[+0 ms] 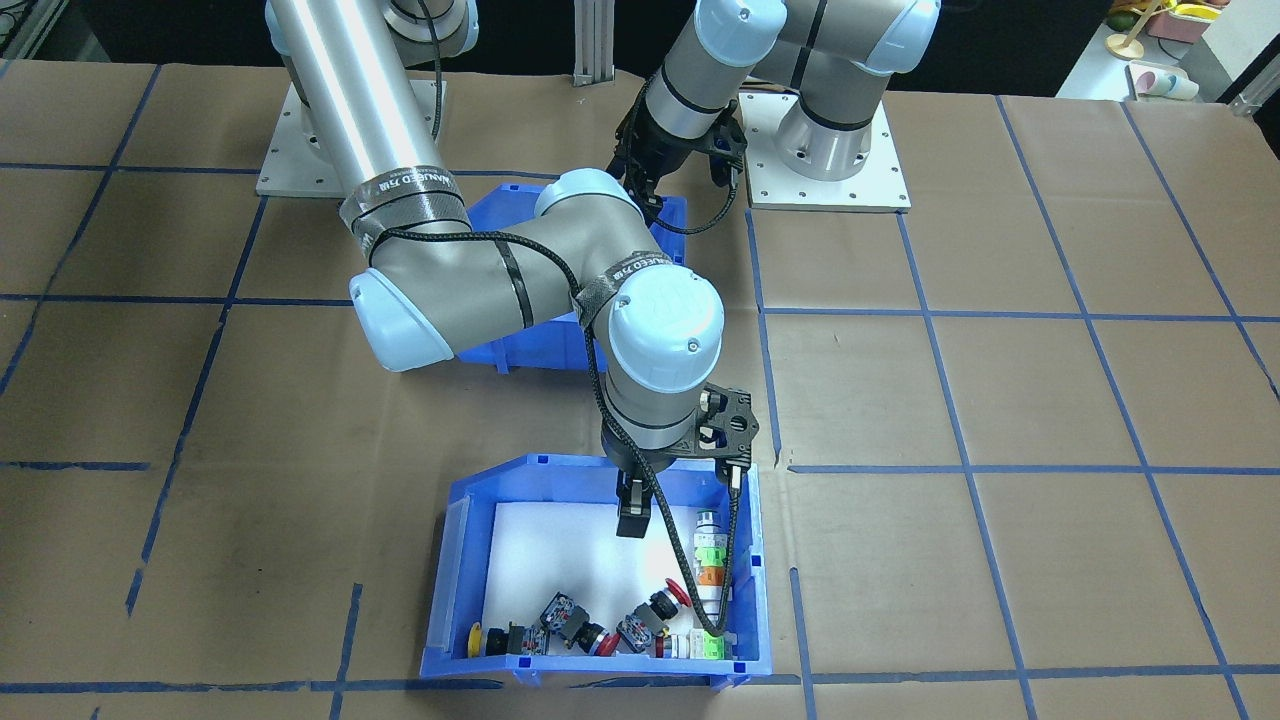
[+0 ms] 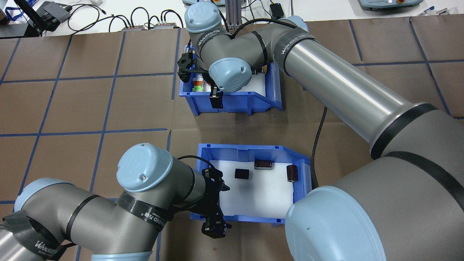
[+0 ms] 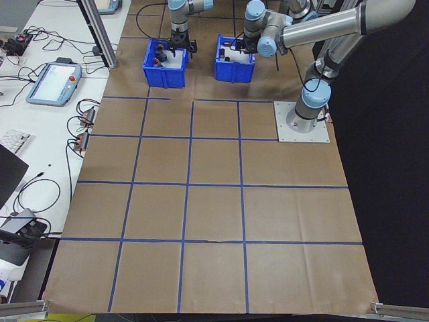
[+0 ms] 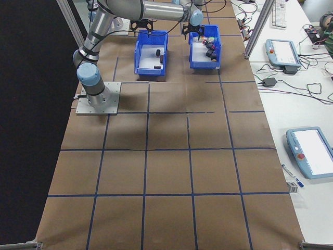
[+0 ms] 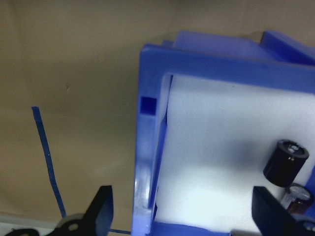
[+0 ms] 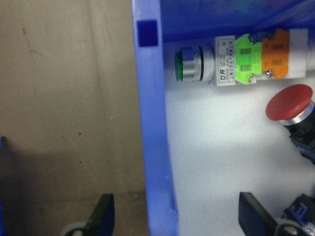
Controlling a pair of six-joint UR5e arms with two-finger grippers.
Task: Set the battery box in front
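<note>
The battery box [image 2: 246, 147], a blue bin with a white foam liner, holds three dark battery pieces [image 2: 241, 173] and lies nearest the robot. My left gripper [image 5: 184, 214] is open at the box's near-left corner, its fingers straddling the blue side wall [image 5: 147, 147]; the overhead view shows this gripper [image 2: 213, 226] at the same corner. The second blue bin [image 2: 232, 103], with colourful switches [image 6: 236, 59], sits farther out. My right gripper [image 6: 179, 219] is open over that bin's wall [image 6: 152, 123], one finger inside and one outside, and it also shows from the front [image 1: 632, 520].
My right arm's forearm [image 2: 337, 83] stretches across the table beside the battery box, and its elbow [image 1: 470, 290] hides most of that box from the front. Two base plates [image 1: 830, 150] sit at the robot side. Blue tape lines grid the brown table cover [image 1: 1000, 400].
</note>
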